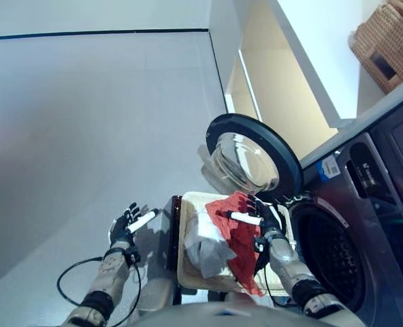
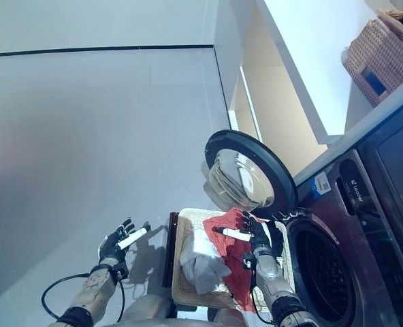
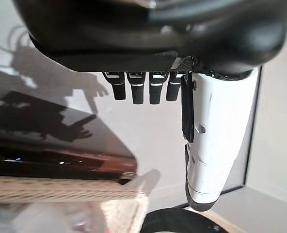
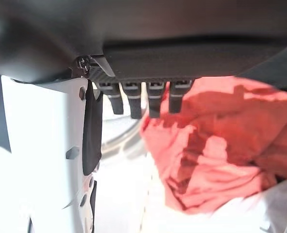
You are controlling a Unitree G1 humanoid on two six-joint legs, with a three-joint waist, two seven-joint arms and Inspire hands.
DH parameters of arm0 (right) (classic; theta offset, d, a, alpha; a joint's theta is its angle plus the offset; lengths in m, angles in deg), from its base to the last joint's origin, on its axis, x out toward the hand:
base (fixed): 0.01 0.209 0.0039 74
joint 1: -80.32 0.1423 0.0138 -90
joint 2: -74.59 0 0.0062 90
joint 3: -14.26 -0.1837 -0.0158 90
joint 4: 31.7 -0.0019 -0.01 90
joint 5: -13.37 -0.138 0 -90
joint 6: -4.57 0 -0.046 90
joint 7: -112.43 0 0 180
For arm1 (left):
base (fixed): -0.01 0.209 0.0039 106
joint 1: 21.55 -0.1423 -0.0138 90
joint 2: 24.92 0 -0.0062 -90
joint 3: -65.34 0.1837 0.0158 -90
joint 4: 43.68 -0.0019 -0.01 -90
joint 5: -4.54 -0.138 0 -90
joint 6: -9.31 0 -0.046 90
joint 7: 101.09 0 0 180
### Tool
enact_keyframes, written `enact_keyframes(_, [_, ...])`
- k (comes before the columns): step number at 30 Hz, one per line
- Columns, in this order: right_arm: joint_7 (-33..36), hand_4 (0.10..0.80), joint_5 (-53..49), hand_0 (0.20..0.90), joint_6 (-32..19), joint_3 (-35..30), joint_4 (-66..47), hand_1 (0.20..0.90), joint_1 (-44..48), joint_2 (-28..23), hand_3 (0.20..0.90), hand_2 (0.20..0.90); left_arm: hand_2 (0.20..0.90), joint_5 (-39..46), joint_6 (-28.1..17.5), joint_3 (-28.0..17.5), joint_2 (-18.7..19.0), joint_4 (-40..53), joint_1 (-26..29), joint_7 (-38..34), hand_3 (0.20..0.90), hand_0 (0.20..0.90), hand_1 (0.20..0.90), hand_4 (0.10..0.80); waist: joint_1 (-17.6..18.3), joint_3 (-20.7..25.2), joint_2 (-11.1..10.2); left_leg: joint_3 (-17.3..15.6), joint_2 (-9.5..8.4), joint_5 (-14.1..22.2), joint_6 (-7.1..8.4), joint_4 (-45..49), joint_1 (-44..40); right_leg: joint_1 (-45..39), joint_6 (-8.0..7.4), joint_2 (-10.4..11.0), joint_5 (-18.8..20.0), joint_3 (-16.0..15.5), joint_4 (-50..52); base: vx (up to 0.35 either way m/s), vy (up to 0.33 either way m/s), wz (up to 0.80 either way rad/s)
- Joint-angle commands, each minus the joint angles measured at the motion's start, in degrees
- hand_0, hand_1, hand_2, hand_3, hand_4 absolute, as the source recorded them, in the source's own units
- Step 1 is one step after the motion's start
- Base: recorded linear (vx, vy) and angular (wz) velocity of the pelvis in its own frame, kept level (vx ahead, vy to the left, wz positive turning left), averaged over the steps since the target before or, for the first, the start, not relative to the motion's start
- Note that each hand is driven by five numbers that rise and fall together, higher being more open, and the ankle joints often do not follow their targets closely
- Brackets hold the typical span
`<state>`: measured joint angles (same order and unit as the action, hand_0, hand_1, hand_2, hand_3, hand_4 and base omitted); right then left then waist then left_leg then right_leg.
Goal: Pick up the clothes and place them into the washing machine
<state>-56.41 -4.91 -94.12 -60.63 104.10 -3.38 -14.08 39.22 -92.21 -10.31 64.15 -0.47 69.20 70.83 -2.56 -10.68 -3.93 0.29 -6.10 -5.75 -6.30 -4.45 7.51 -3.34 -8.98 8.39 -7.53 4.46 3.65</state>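
Left eye view: crumpled red cloth drapes over a pale woven basket beside a grey garment, under the right hand, fingers straight; the left hand is spread. Front-loading washing machine door open; label unreadable.

Pale grey floor, white wall, wicker basket above.

Both hands open, fingers straight.

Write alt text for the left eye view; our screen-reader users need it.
The robot's right hand hovers open over a red cloth in a woven laundry basket, beside a dark front-loading washing machine with its round door open. The left hand hangs open above the floor.
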Motion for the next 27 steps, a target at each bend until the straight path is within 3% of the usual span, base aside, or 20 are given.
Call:
enact_keyframes(1, [2.0,0.8,1.6,0.9,-3.2,-2.3,-5.0,0.9,1.1,-4.4,0.9,0.9,0.9,-0.7,-3.7,-0.1,-0.3,4.9,2.6,-0.2,0.9,0.9,0.9,0.8,-0.9,1.7,0.7,-1.7,2.55,4.0,4.06,8.5,5.2,-0.2,-0.41,1.0,14.7,1.4,0.9,-0.018,0.035,-0.03])
enact_keyframes(6, [4.2,0.8,3.2,0.9,-3.3,-3.2,-7.3,0.9,2.1,-5.0,0.9,0.9,0.9,-1.5,-3.8,0.6,0.2,7.1,2.9,-0.8,0.9,0.9,0.9,0.8,-0.8,0.8,0.8,-2.5,2.32,5.9,3.38,11.0,7.3,2.6,-1.3,2.3,16.8,1.4,3.0,-0.075,0.057,-0.16])
enact_keyframes(8, [5.2,0.8,5.3,0.9,-3.3,-2.1,-7.1,0.9,6.0,-5.6,0.9,0.9,0.9,-2.6,-4.3,1.0,1.1,7.6,4.6,-1.4,0.9,0.9,0.9,0.8,-0.4,-2.7,2.0,-3.3,3.01,7.4,2.42,13.7,8.1,10.1,-0.33,2.4,18.8,-0.6,12.2,-0.216,0.134,-0.42])
enact_keyframes(10, [6.4,0.8,7.4,0.9,-3.0,-0.2,-5.5,0.9,9.9,-5.9,0.9,0.9,0.9,-2.6,-4.9,1.3,1.3,6.9,7.0,-2.3,0.9,0.9,0.9,0.8,0.2,-5.4,2.9,-4.6,4.12,8.2,2.35,16.0,9.3,15.3,0.27,3.6,18.3,-4.3,14.6,-0.21,0.073,-0.36])
enact_keyframes(13, [7.9,0.8,7.8,0.9,-2.3,2.6,1.0,0.9,17.2,-5.1,0.9,0.9,0.9,-1.7,-5.9,1.2,1.0,1.6,12.1,-4.4,0.9,0.9,0.9,0.8,0.8,-8.2,2.8,-5.9,6.44,9.0,3.43,18.9,10.1,20.1,0.5,6.3,16.7,-7.2,9.6,-0.084,-0.062,-0.37])
enact_keyframes(14, [7.9,0.8,7.7,0.9,-2.4,2.6,1.2,0.9,17.4,-5.1,0.9,0.9,0.9,-1.7,-5.9,1.1,1.0,1.5,12.2,-4.3,0.9,0.9,0.9,0.8,0.9,-8.4,2.9,-5.8,6.54,9.2,3.47,19.1,10.1,19.9,0.53,6.2,16.6,-7.2,9.6,-0.031,-0.085,-0.2])
enact_keyframes(16, [8.2,0.8,8.5,0.9,-1.5,4.0,3.5,0.9,20.5,-5.2,0.9,0.9,0.9,-0.7,-6.4,0.6,0.5,-1.2,15.2,-5.9,0.9,0.9,0.9,0.8,1.1,-10.3,1.5,-6.3,7.96,10.8,5.16,23.4,11.5,21.5,-0.39,10.2,19.7,-11.7,3.6,-0.036,-0.21,0.03])
enact_keyframes(19, [8.2,0.8,8.3,0.9,-1.9,4.9,5.1,0.9,20.9,-4.4,0.9,0.9,0.9,-0.8,-6.4,1.0,-0.4,-3.8,17.2,-6.4,0.9,0.9,0.9,0.8,0.3,-10.0,0.4,-5.6,7.99,11.1,6.33,24.8,12.8,18.8,-0.67,9.5,18.8,-12.9,0.9,-0.047,-0.161,0.07])
enact_keyframes(22, [8.3,0.8,8.1,0.9,-1.8,4.6,5.9,0.9,20.0,-3.9,0.9,0.9,0.9,-0.4,-6.3,0.9,-1.4,-4.7,17.1,-6.2,0.9,0.9,0.9,0.8,0.2,-9.0,0.5,-4.1,9.13,9.9,7.37,23.7,13.2,19.3,-0.07,8.5,17.6,-14.0,2.7,-0.005,-0.13,0.17])
enact_keyframes(27, [8.8,0.8,9.3,0.9,-1.8,4.1,5.2,0.9,17.4,-3.9,0.9,0.9,0.9,-0.4,-6.0,1.6,-2.2,-3.9,16.1,-5.5,0.9,0.9,0.9,0.8,0.6,-7.8,0.7,-2.7,9.42,8.3,8.11,21.4,13.4,19.7,0.45,8.2,16.4,-15.7,3.5,-0.006,-0.114,0.13])
